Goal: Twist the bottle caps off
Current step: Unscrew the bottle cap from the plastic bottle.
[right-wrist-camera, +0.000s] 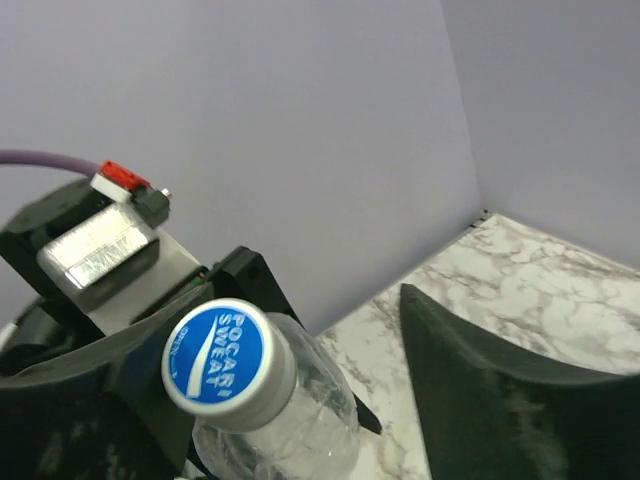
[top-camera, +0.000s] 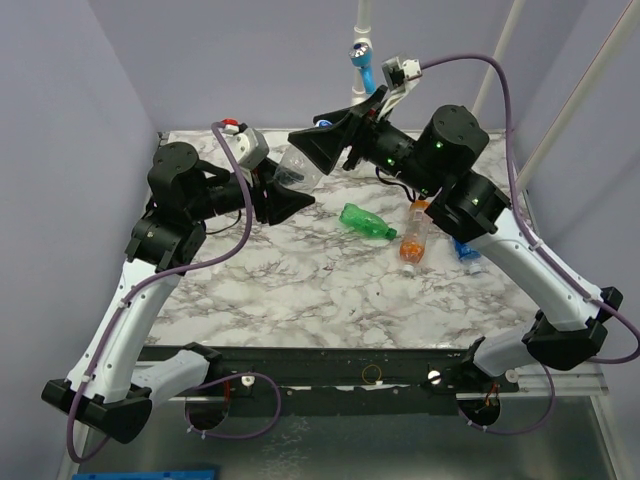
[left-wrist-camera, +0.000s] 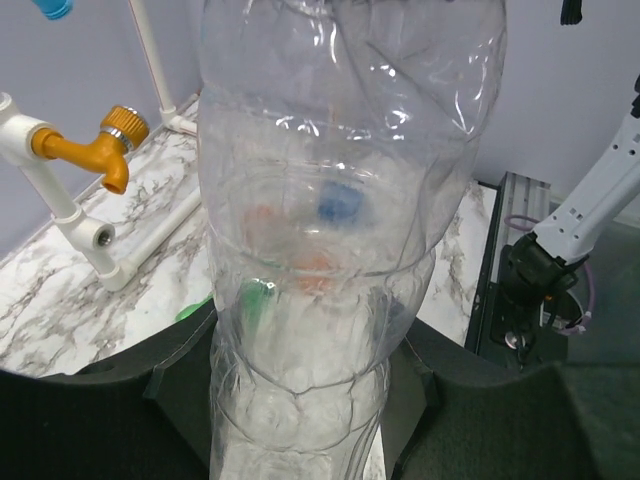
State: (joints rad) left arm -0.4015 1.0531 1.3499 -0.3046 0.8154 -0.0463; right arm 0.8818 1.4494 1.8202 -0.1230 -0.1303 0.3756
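The clear bottle (left-wrist-camera: 340,250) fills the left wrist view, clamped low on its body by the left gripper (top-camera: 283,196), which holds it tilted above the table's (top-camera: 300,290) middle. The left arm bends at the elbow and reaches right. The right arm arches over from the right, wrist pointing left. The right gripper (top-camera: 328,145) stands wide open around the blue-topped cap (right-wrist-camera: 220,362), one finger (right-wrist-camera: 480,400) clearly off it. Green (top-camera: 367,222), orange (top-camera: 412,240) and blue-labelled (top-camera: 468,250) bottles lie on the table
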